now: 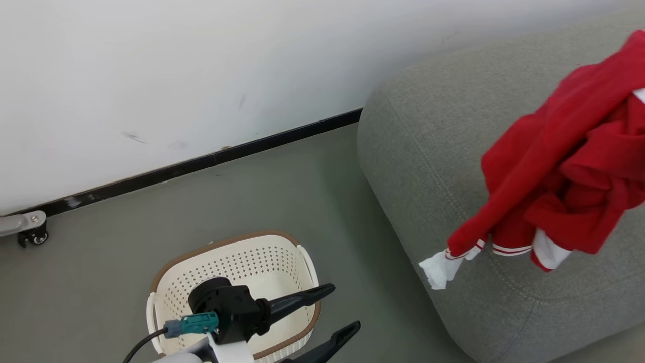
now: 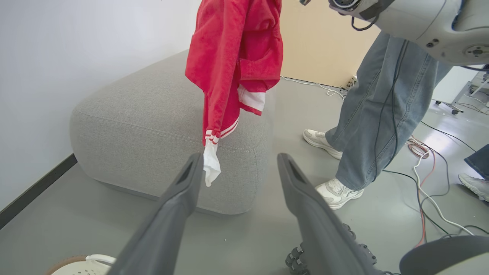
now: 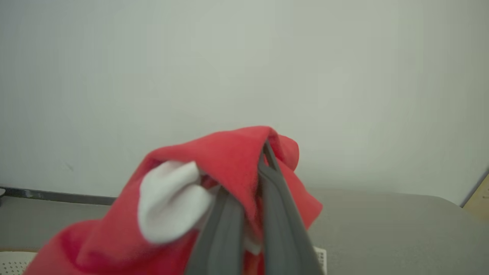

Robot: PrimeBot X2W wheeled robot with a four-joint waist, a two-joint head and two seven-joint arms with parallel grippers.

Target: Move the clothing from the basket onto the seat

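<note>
— So, how will the clothing (image 1: pixel 564 166) handle?
— Soft and light, I'd judge: it droops in loose folds from one pinch, a sleeve trailing lowest with a white cloth piece (image 1: pixel 439 269) dangling at its cuff. Nothing stiff or fragile, but it will swing, and that white piece could drop off.
— Where is it held?
— The right hand (image 3: pixel 256 179) has its fingers pressed together on a bunched red fold near the top of the bundle, white fabric bulging beside them. A thick gathered fold is the sensible place to take it; the sleeve would only stretch.
— And where is it?
— In the air over the seat (image 1: pixel 428 151), clear of the basket (image 1: pixel 221 241). The cuff hangs by the seat's rounded edge; whether it touches the upholstery I cannot tell.
— The other hand?
— The left hand (image 1: pixel 342 308) is spread wide, holding nothing, above the basket.
— Anything in there?
— What shows of its inside is bare perforated plastic; the left hand covers part of the bottom, so I can't vouch for that patch.
— Beyond that?
— A person's legs (image 2: pixel 382 114) stand on the floor (image 2: pixel 382 214) near the seat's far side, among cables (image 2: pixel 420 164).
</note>
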